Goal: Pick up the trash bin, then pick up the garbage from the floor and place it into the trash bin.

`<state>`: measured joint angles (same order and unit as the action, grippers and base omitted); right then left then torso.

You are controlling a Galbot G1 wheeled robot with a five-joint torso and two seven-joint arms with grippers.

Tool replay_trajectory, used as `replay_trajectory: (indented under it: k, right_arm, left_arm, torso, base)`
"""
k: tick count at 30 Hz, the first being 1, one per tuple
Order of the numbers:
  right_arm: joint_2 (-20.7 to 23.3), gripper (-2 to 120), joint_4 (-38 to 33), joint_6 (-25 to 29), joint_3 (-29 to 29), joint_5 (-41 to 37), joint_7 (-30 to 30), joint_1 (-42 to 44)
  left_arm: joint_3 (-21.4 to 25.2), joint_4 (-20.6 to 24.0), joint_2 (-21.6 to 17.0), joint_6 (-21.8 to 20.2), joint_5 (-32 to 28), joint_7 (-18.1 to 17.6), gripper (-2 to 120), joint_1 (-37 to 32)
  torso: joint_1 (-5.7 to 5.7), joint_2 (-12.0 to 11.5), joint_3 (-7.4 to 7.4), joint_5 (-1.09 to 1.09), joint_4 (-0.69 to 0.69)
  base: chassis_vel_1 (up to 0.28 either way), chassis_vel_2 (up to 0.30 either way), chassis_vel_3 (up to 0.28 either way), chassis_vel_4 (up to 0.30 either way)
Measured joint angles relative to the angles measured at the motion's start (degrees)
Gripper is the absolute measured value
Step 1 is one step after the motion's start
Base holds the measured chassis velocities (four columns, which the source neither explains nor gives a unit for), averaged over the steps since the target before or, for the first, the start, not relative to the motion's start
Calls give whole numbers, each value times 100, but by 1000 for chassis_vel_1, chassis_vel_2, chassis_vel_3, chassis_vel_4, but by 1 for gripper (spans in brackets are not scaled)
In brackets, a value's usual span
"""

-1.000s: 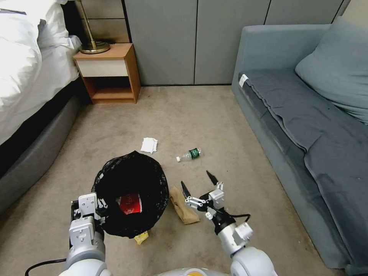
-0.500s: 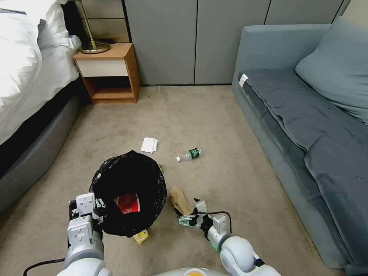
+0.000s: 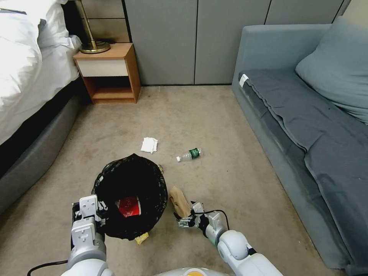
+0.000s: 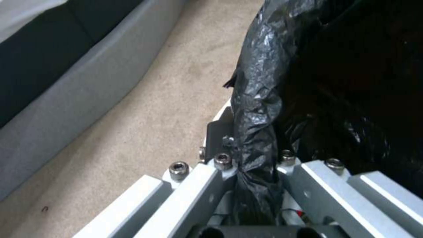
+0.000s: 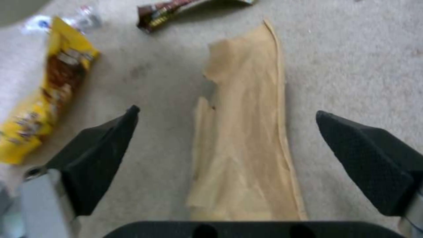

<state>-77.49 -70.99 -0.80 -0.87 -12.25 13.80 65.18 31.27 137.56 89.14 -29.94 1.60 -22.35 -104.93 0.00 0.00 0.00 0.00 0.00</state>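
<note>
— Black plastic is what the left tool (image 4: 255, 185) has clenched: a fold of the bag at the near-left rim of the trash bin (image 3: 130, 193).

— And where's the bin?

— Over the carpet (image 3: 214, 115) at the near left, between the bed (image 3: 23, 76) and the sofa (image 3: 306, 126). A red-and-white paper cup (image 3: 129, 207) lies down inside it.

— What about the other arm?

— The right tool (image 5: 227, 115) is low over the floor, spread wide, one black finger (image 5: 95, 155) on each side of the brown paper bag (image 5: 247, 145). The fingers aren't touching it. The bag lies flat on the carpet just right of the bin.

— Anything else on the floor?

— A yellow snack wrapper (image 5: 42, 105) lies at the bin's near edge, left of the paper bag. A darker wrapper (image 5: 176, 10) is just beyond the bag's far end. Farther out, a small plastic bottle (image 3: 189, 154) with a green label lies on its side, and a white tissue (image 3: 149, 145) sits to its left, both well apart from the tools.
</note>
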Motion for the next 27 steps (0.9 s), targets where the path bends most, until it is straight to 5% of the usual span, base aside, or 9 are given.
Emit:
replay_trajectory:
  k: [9,15,27]
  right_arm:
    - [-292,71,983,283,159,188,80,-365]
    - [-478,44,1611,451,278,195,164,-584]
    - [-585,6,1694,562,312,228,140,-604]
  left_arm:
    - [5,13,-4,31,7,-2,0,-65]
    - [7,19,8,44,7,-4,0,-68]
    - [-3,19,10,45,12,-6,0,-64]
  torso:
    - [0,0,0,0,0]
    - [0,0,-1,-6,1]
    - [0,1,-1,1,2]
  base:
    - [0,0,0,0]
    - [0,0,0,0]
    - [0,0,0,0]
